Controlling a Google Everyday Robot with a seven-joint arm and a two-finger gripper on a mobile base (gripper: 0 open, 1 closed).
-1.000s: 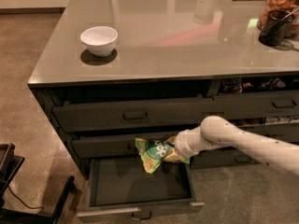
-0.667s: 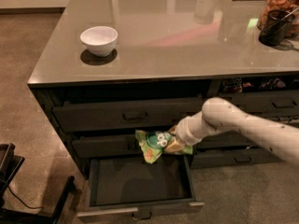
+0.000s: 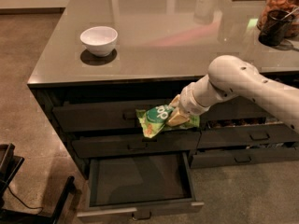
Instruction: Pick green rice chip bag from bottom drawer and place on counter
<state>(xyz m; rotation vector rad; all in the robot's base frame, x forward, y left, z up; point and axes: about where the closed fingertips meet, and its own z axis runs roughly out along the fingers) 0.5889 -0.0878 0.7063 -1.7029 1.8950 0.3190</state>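
My gripper (image 3: 174, 114) is shut on the green rice chip bag (image 3: 158, 119) and holds it in the air in front of the upper drawer fronts, well above the open bottom drawer (image 3: 140, 181). The bag is bright green and crinkled, with white letters on a dark logo. The drawer is pulled out and its dark floor is bare. The glossy grey counter (image 3: 173, 36) lies just above and behind the bag. My pale arm (image 3: 243, 83) reaches in from the right.
A white bowl (image 3: 98, 40) stands on the counter's left part. A dark cup (image 3: 273, 28) and a jar of snacks (image 3: 282, 3) stand at the counter's right edge. Dark drawers (image 3: 103, 118) fill the cabinet front. A dark chair base (image 3: 18, 190) is at bottom left.
My gripper has lifted the bag upward, from just above the open bottom drawer to the height of the top drawer front.
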